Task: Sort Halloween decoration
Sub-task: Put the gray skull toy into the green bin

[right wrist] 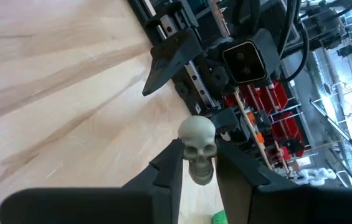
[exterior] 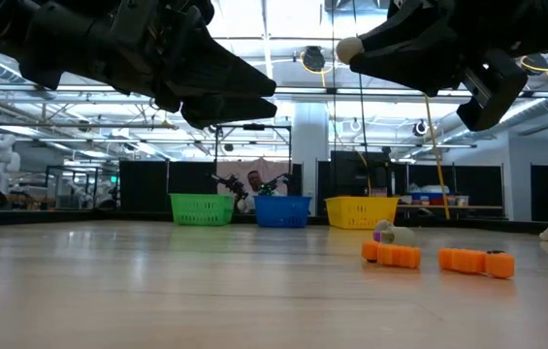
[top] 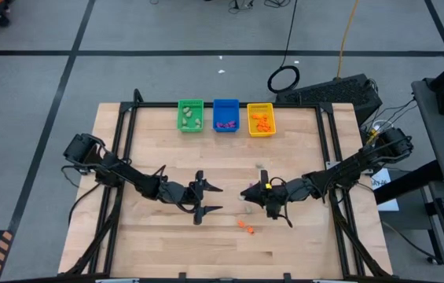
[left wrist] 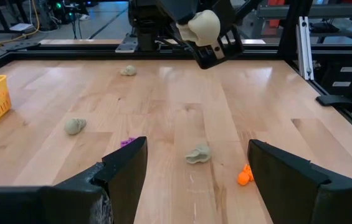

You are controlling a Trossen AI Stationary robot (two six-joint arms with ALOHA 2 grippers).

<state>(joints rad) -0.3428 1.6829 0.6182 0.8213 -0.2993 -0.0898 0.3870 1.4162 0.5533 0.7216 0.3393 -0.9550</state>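
Skull (right wrist: 199, 148), pale greenish-beige and tiny, sits pinched between the right gripper (right wrist: 199, 163) fingers, lifted above mid-table. Left gripper (top: 208, 198) hovers just beside it with jaws spread wide, holding nothing. Orange trinkets (top: 244, 226) lie loose on the wooden table (top: 159, 244) near both grippers. Green bin (top: 190, 115), blue bin (top: 225, 115) and yellow bin (top: 260, 119) line the far edge, each holding trinkets. No readable writing shows anywhere.
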